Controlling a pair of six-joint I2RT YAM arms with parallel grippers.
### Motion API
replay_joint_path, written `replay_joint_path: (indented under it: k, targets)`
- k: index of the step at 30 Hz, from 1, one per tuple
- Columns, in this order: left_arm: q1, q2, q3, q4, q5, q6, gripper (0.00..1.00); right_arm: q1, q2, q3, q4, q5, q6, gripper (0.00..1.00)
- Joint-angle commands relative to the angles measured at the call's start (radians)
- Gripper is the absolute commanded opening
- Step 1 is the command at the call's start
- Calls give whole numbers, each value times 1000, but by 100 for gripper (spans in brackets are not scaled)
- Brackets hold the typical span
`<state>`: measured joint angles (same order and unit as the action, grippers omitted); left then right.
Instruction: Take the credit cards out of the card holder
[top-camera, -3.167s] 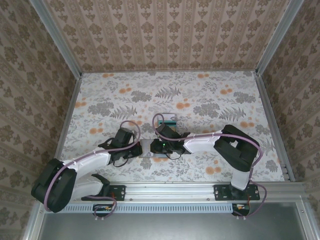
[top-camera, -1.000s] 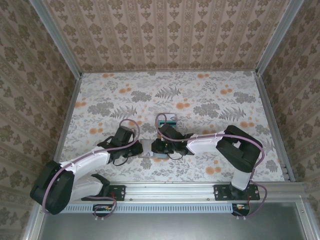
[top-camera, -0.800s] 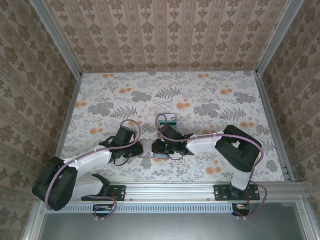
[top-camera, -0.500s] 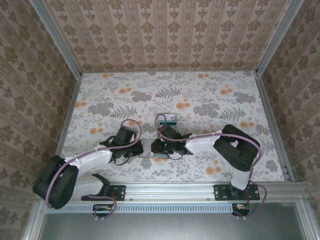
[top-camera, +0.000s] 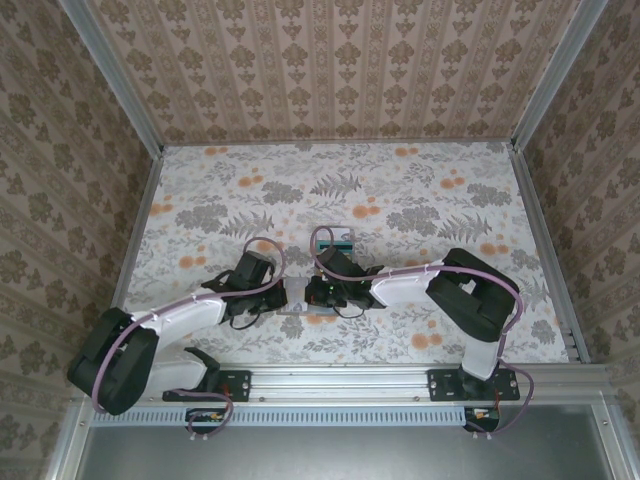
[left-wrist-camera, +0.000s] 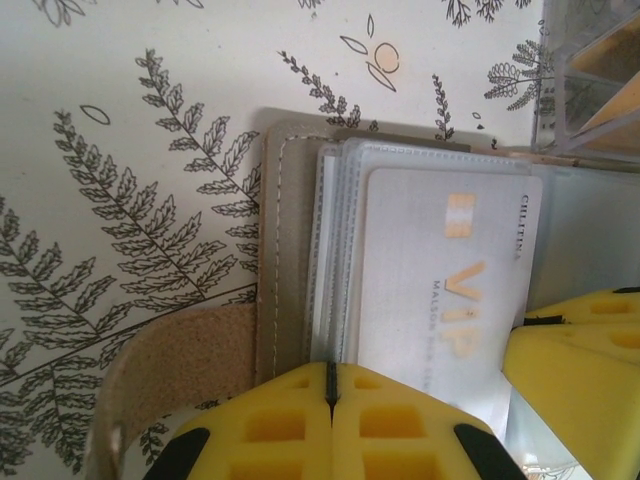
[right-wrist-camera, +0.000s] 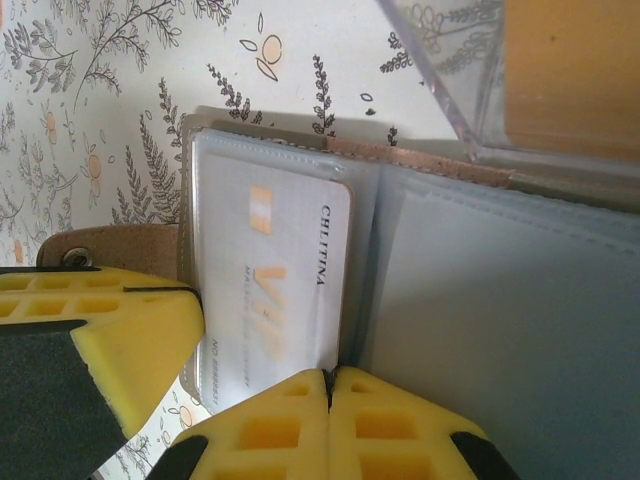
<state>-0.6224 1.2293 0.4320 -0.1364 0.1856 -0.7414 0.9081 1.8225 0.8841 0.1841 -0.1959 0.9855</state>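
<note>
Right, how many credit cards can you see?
3: white VIP card in the card holder pocket, gold-tan card in a clear plastic box, teal card on the table. Others may be hidden.

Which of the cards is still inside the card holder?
The white card with gold VIP letters, tucked into the card holder. The teal card lies loose on the table beyond it.

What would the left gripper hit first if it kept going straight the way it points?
Most likely the flat taupe-brown card holder: the left gripper points along its stacked clear pockets, beside the white VIP card. Whether it touches them now is unclear.
</note>
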Motion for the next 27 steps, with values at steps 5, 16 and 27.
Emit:
replay_joint_path:
  k: [5, 16, 27]
  targets:
    - [-5, 48, 1, -124, -90, -20, 0, -8, -35, -36, -23, 7, 16, 0]
    - [3, 57, 5, -140, -103, -16, 0, -37, -110, -119, -47, 19, 12, 0]
    - [4, 7, 11, -145, -85, -11, 0, -60, -290, -190, -149, 39, -46, 0]
